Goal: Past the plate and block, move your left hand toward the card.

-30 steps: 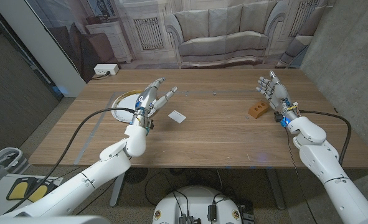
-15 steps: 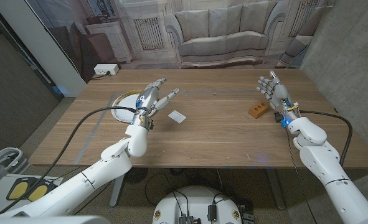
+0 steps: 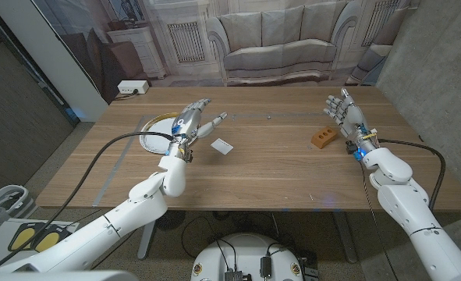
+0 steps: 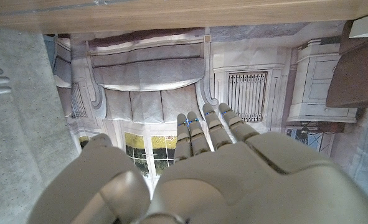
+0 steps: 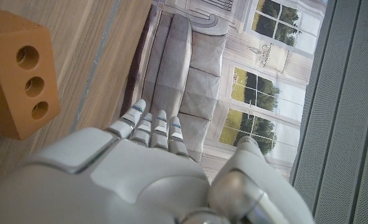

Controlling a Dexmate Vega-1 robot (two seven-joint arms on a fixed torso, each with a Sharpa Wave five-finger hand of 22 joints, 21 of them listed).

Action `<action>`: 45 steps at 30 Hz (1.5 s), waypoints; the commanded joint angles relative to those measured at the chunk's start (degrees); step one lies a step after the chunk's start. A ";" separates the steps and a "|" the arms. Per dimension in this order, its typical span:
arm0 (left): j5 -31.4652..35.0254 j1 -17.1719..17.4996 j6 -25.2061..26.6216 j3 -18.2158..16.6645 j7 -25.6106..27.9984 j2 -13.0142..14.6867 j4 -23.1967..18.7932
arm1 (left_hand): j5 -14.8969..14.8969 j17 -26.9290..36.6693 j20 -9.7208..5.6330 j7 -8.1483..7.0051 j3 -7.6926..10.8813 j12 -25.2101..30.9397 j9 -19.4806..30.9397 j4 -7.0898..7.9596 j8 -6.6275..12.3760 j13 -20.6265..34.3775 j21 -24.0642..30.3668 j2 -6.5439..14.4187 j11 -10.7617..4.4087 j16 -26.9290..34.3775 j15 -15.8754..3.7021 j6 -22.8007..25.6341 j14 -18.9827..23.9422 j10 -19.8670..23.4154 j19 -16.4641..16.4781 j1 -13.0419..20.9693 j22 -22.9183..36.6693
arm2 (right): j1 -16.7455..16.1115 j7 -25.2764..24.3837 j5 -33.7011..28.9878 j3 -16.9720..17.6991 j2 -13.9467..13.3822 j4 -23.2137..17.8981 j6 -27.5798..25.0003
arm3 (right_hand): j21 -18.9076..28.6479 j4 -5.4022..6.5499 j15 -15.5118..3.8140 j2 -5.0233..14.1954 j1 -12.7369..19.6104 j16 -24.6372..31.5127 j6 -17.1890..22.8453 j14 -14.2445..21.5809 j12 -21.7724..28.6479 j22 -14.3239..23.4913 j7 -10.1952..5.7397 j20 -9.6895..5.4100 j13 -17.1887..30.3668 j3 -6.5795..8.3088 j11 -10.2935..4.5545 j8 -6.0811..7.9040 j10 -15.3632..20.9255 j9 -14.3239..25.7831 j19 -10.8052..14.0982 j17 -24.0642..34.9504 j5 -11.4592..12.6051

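A small white card (image 3: 222, 145) lies on the wooden table (image 3: 277, 168), left of its middle. My left hand (image 3: 194, 123) hangs raised just left of and behind the card, fingers spread, holding nothing; its palm side fills the lower part of the left wrist view. Partly hidden behind that hand lies a white plate (image 3: 157, 134) with a yellow rim. At the right stands an orange block (image 3: 322, 138) with holes, also seen close in the right wrist view (image 5: 18, 74). My right hand (image 3: 343, 113) stands raised just right of the block, fingers apart and empty.
A black cable (image 3: 109, 152) runs along my left arm over the table's left side. Another cable (image 3: 417, 148) loops off my right wrist. A white power strip (image 3: 132, 87) sits on the table at its far left corner.
My left hand has crept slightly right and forward, toward the card. My right hand has shifted a little to the right, away from the block.
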 commanded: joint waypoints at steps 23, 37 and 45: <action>8.69 -3.40 11.07 5.17 -7.04 0.19 -2.60 | 0.42 0.23 -3.34 -0.36 -0.18 0.21 0.25 -0.28 0.39 0.35 0.03 0.41 -0.37 -0.42 -2.68 2.48 1.42 2.32 0.64 1.13 0.19 | -0.38 0.66 0.78 0.45 -0.16 0.21 0.32 | -0.58 -0.03 -0.09 -0.01 -0.28 0.23 0.80 0.96 0.26 0.35 0.02 -1.03 0.30 -0.52 -0.70 0.10 0.89 0.18 0.68 0.23 0.47; 10.34 -4.68 13.26 6.67 -10.48 0.11 -2.60 | 0.56 0.20 -3.58 -0.54 -0.41 0.35 0.25 -0.39 0.61 0.35 0.20 0.60 -0.50 -0.27 -2.93 4.40 2.77 4.05 1.48 1.58 0.20 | -0.85 0.42 0.90 0.74 -0.05 -0.24 0.62 | -0.79 -0.12 -0.34 0.08 -0.26 0.25 1.10 1.24 0.28 0.36 -0.21 -1.22 0.30 -0.55 -0.85 0.16 1.16 0.19 0.86 0.21 0.47; 10.58 -5.03 14.44 7.01 -12.31 0.21 -2.88 | 0.61 0.19 -3.52 -0.62 -0.51 0.18 0.24 -0.43 0.57 0.35 0.20 0.66 -0.57 -0.33 -3.03 4.80 2.99 4.13 1.63 1.74 0.19 | -1.09 -0.60 0.00 0.67 -0.16 -0.86 0.46 | -0.92 -0.17 -0.45 0.13 -0.22 0.23 1.08 1.33 0.27 0.37 -0.22 -1.28 0.30 -0.56 -0.72 0.12 1.27 0.19 0.96 0.20 0.48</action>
